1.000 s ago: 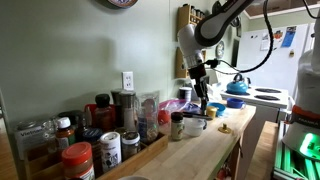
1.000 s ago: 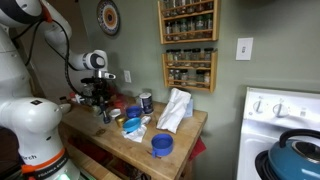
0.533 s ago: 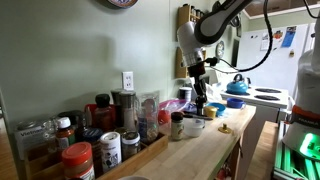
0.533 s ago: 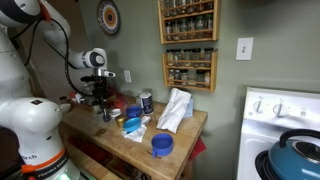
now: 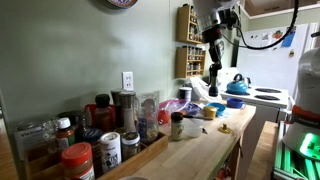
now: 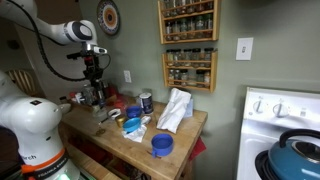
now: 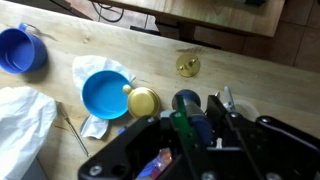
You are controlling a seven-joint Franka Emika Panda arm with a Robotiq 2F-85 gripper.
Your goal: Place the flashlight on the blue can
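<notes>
Looks like the carrying step: high over the wooden counter (image 7: 250, 75), claw (image 7: 201, 118) at the bottom of the wrist view, blue can (image 7: 104, 93) left of middle, flashlight (image 7: 188, 102) squeezed in the claw. Next, needs sliding left over the can, then setting it down gently.

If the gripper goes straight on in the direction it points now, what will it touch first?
Most likely the bare wooden countertop, just right of the round yellow lid in the wrist view. The gripper points down holding a dark flashlight, which would land first; depth is unclear.
</notes>
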